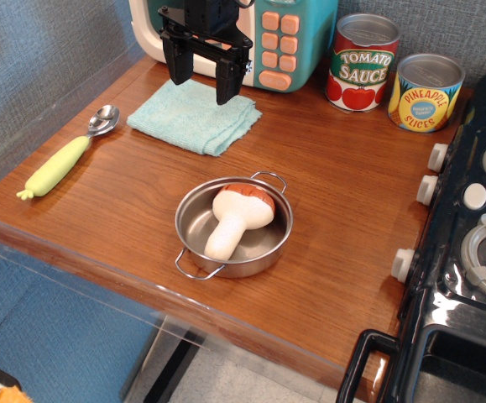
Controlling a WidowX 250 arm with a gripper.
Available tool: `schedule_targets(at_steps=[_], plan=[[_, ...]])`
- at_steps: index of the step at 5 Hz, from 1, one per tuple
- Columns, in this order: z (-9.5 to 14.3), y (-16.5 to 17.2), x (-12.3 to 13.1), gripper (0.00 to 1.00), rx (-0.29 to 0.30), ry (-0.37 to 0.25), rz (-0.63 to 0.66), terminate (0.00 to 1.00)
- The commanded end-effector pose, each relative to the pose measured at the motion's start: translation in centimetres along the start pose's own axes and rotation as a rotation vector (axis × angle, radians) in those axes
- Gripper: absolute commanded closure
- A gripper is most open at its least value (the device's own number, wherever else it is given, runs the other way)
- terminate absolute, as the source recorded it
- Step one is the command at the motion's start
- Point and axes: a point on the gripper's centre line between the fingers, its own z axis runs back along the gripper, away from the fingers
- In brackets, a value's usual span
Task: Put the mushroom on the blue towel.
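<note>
The mushroom [236, 218], with a cream-white stem and reddish-brown cap, lies on its side inside the steel pan [194, 217] near the middle of the wooden counter. The blue towel [194, 116] lies folded at the back left of the counter, behind the pan. My gripper [201, 82] hangs open and empty above the towel's far edge, its two black fingers pointing down, well behind and above the mushroom.
A spoon with a yellow-green handle [65, 159] lies at the left. A toy microwave [278, 38] stands behind the gripper. A tomato sauce can [361, 63] and a pineapple can [425, 92] stand at the back right. A black toy stove [469, 252] fills the right side.
</note>
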Motion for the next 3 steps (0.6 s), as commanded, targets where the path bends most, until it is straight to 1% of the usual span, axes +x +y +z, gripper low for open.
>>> schedule_targets(at_steps=[1, 2, 3], plan=[[0.0, 0.0, 0.0, 0.00, 0.000, 0.000, 0.000, 0.00], [1.4, -1.4, -1.9, 0.00, -0.021, -0.036, -0.039, 0.00], [3.7, -3.6, -4.8, 0.00, -0.028, -0.091, -0.088, 0.00]])
